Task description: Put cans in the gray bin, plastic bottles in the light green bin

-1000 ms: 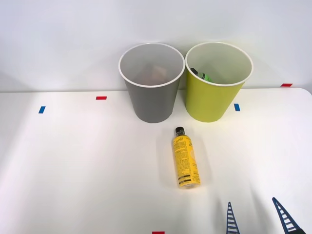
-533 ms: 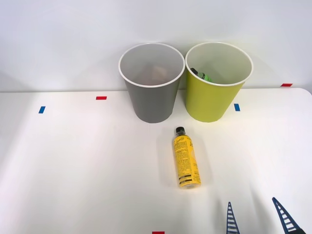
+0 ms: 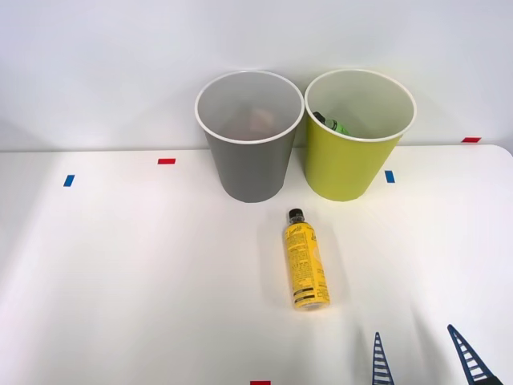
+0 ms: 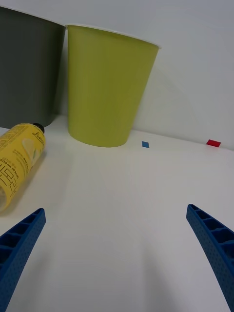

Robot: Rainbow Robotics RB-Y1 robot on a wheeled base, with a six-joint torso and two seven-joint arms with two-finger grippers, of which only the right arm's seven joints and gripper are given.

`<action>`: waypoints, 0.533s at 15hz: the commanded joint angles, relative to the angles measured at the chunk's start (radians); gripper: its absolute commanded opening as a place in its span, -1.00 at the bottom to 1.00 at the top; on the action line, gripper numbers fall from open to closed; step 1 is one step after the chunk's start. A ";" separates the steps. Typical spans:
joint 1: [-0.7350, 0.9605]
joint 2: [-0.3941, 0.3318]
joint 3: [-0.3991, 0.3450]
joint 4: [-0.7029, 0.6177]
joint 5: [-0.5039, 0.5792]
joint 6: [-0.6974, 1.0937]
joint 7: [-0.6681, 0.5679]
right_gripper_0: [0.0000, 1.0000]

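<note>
A slim yellow plastic bottle (image 3: 304,261) with a black cap lies flat on the white table, cap pointing toward the bins; it also appears in the wrist view (image 4: 17,158). Behind it stand the gray bin (image 3: 248,136) (image 4: 27,73) and, to its right, the light green bin (image 3: 357,132) (image 4: 107,87), which holds a green bottle (image 3: 330,124). Something pale lies inside the gray bin, too dim to name. My right gripper (image 3: 423,357) (image 4: 117,246) hovers open near the table's front edge, to the right of the bottle, with nothing between its blue fingers.
Small red tape marks (image 3: 166,161) and blue tape marks (image 3: 389,176) dot the table (image 3: 120,265). A white wall stands close behind the bins. The table's right corner curves off at the far right.
</note>
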 commanded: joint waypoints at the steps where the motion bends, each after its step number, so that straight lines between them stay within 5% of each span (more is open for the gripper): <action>1: 0.000 0.000 0.000 0.000 0.000 0.000 0.000 1.00; 8: 0.000 0.000 0.000 0.000 0.000 0.000 0.000 1.00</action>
